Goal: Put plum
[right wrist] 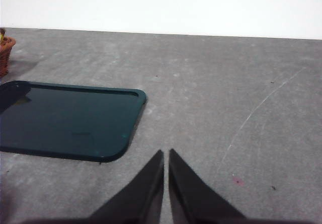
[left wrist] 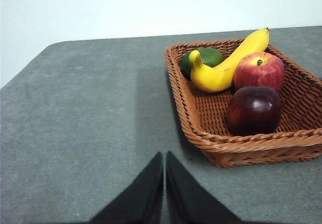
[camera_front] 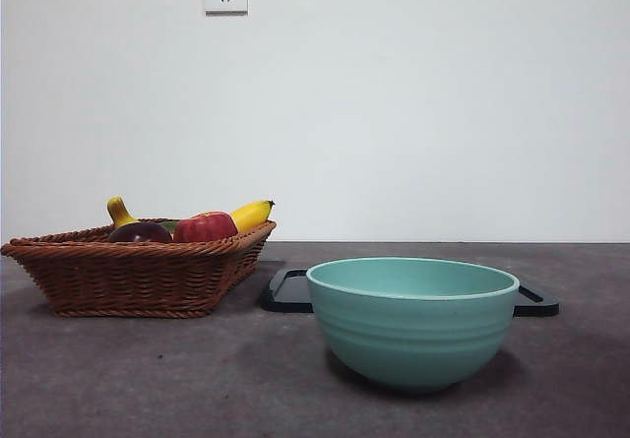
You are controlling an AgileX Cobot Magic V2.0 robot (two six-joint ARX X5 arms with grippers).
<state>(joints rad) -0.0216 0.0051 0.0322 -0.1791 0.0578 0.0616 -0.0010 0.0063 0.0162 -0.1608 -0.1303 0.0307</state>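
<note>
- The desk (camera_front: 148, 379) is lying grey and flat, carrying every item on view.
- The wicker basket (camera_front: 128, 276) is sitting at one side of the desk, holding four pieces of fruit.
- The black tray (right wrist: 65, 121) is lying flat behind the bowl, beside the basket and apart from it.
- The green bowl (camera_front: 413, 325) is standing upright near the front camera, just in front of the tray.
- The banana (left wrist: 226, 65) is lying slantwise across the back of the basket, touching the apple.
- The apple (left wrist: 259, 71) is sitting upright between the banana and the plum.
- The plum (left wrist: 253, 110) is resting inside the basket, at the corner nearest the left hand, touching the apple.
- The green fruit (left wrist: 204, 59) is lying at the far corner of the basket, partly hidden by the banana.
- The left hand (left wrist: 164, 183) is hanging above bare desk near the basket, jaws pressed together and gripping nothing.
- The right hand (right wrist: 166, 183) is hanging above bare desk beside the tray, jaws likewise closed and gripping nothing.
</note>
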